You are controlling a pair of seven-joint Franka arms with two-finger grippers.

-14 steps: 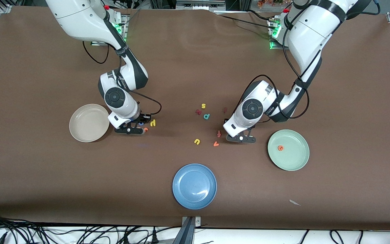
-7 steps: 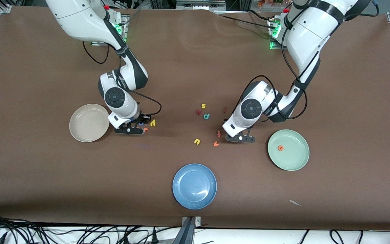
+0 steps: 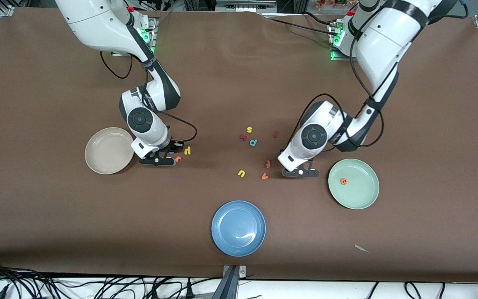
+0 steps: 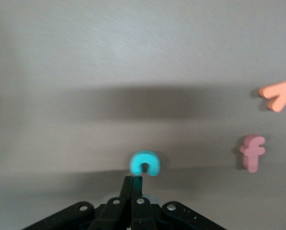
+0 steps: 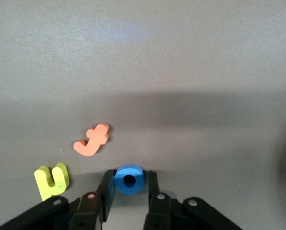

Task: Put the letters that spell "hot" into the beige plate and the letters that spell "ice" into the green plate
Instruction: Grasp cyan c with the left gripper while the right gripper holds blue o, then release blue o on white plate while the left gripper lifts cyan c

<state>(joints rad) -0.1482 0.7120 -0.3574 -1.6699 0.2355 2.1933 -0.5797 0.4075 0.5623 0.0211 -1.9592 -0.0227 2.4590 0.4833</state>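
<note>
While the teal c (image 4: pixel 144 163) sits pinched in the left pincer (image 4: pixel 133 184) beside the green plate (image 3: pixel 367 199), the right pincer (image 5: pixel 128 189) clamps the blue o (image 5: pixel 128 178) by the beige plate (image 3: pixel 98 166), each plate likely being the destination.

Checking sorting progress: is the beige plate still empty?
Empty. The beige plate shows a bare inside in the front view; the blue o sits between the right gripper's fingers, above the table.

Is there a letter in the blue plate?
No, the blue plate holds nothing, while the green plate holds one orange letter.
</note>
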